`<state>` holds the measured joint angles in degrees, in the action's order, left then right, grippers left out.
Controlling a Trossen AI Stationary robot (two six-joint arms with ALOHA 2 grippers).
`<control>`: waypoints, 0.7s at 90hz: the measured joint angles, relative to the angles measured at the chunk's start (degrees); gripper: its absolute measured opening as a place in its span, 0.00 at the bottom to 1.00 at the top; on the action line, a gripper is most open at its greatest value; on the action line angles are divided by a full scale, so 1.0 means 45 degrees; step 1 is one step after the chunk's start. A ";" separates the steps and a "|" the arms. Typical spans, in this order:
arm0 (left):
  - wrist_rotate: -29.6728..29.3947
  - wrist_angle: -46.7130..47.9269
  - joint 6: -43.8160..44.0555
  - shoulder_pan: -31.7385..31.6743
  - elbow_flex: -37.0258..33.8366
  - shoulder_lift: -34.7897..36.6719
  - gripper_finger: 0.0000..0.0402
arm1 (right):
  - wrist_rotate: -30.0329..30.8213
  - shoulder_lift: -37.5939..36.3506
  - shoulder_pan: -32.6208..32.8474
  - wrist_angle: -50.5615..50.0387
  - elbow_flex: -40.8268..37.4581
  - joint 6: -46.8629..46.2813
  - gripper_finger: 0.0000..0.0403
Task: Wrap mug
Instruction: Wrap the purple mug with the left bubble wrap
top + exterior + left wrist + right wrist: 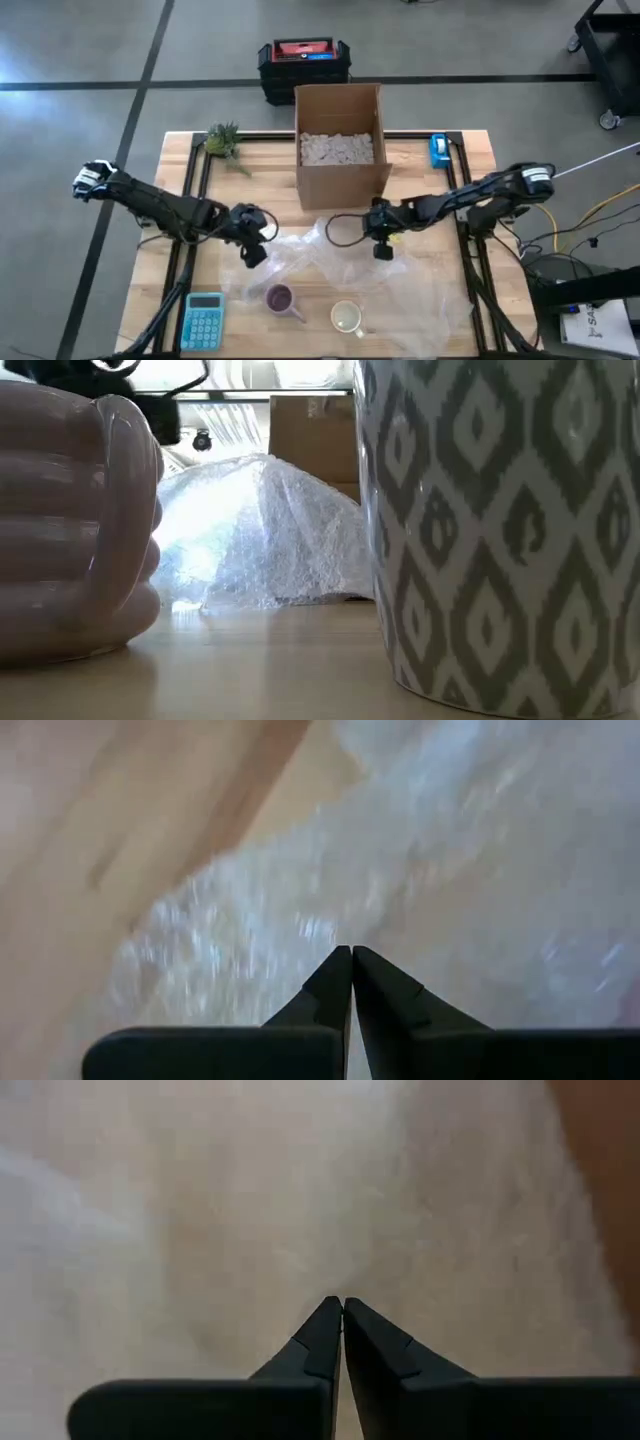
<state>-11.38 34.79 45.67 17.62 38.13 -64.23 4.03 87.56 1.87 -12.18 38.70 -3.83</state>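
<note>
Both grippers pinched shut over the bubble wrap, mugs standing apart from them.

The left gripper [351, 952] has its fingers pressed together at the wrap's [340, 262] left edge; whether film is caught between them I cannot tell. The right gripper [342, 1302] is likewise closed tip to tip over the sheet near its far edge, grip unclear. The wrap lies crumpled across the wooden worktop [270, 165], in front of the cardboard box [338, 145]. At its near side stand a purple mug [280, 299] and a patterned mug [347, 318], both unwrapped. A calculator [203, 320] lies left.
</note>
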 joint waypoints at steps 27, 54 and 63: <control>-0.0033 -0.0301 0.1954 0.0265 -0.1973 -0.0248 0.00 | 0.1455 -0.0658 0.0001 -0.4020 0.0467 -0.1078 0.01; -0.0638 0.0488 0.3320 0.0254 -0.2581 -0.0229 0.00 | 0.1442 -0.1194 0.0000 -0.5783 0.0399 -0.1327 0.01; -0.0756 0.0586 0.3192 0.0255 -0.2067 -0.0101 0.00 | 0.1430 -0.1272 0.0000 -0.5794 0.0789 -0.1145 0.01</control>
<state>-14.78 37.42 60.04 18.76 28.83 -64.68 10.47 81.84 1.87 -38.25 42.25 -8.98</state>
